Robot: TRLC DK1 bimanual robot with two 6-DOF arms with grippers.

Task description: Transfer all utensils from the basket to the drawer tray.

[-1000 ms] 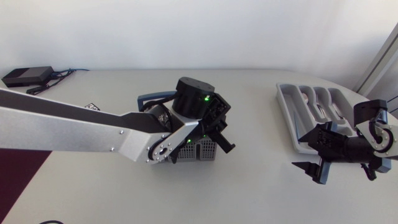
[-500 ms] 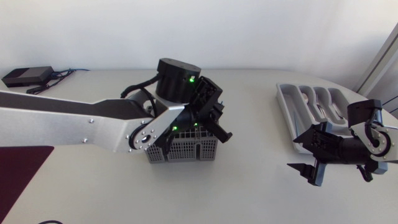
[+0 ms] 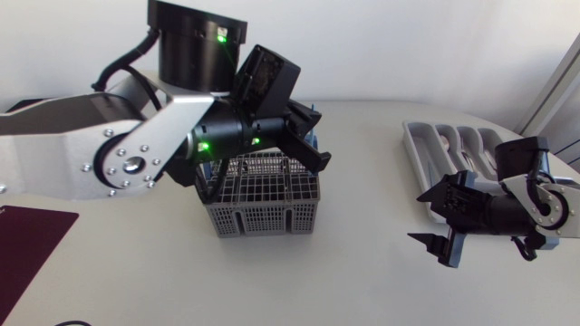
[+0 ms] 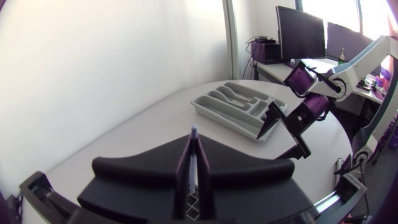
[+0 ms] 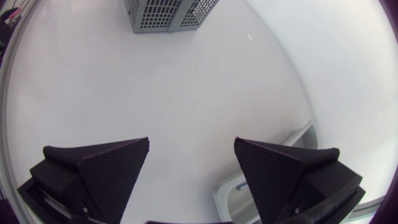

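**Left tool pinches a utensil above the basket; right tool spread by the tray**

Pale and matte, the bench [image 3: 362, 272] carries a grey mesh basket [image 3: 263, 195] near its middle and a light grey drawer tray [image 3: 415, 145] at its right end, close to the far edge. A dark maroon mat [image 3: 27, 237] lies at the near left corner.

Our left arm [image 3: 82, 163] comes in from the left edge, and our left tool [image 3: 315, 154] hangs above the far right corner of the basket, clear of its rim. From the left wrist we see that tool [image 4: 193, 149] pressed together on a thin utensil [image 4: 193, 134]. Only its slim end shows, standing up from between the fingers [image 4: 134, 171], so we cannot tell what kind of utensil it is. Ahead of the tool in that view lie the drawer tray [image 4: 214, 112] and our right tool [image 4: 287, 127].

Our right tool [image 3: 433, 222] sits over the bench just beside the near end of the tray, on the side facing the basket. It is spread wide and holds nothing. The right wrist view shows its two wedge fingers [image 5: 99, 168] well apart over bare bench. A corner of the tray [image 5: 225, 186] lies beside one of them, and the basket [image 5: 168, 12] is well ahead.

Some pale cutlery lies in the tray's compartments, too small for us to name.
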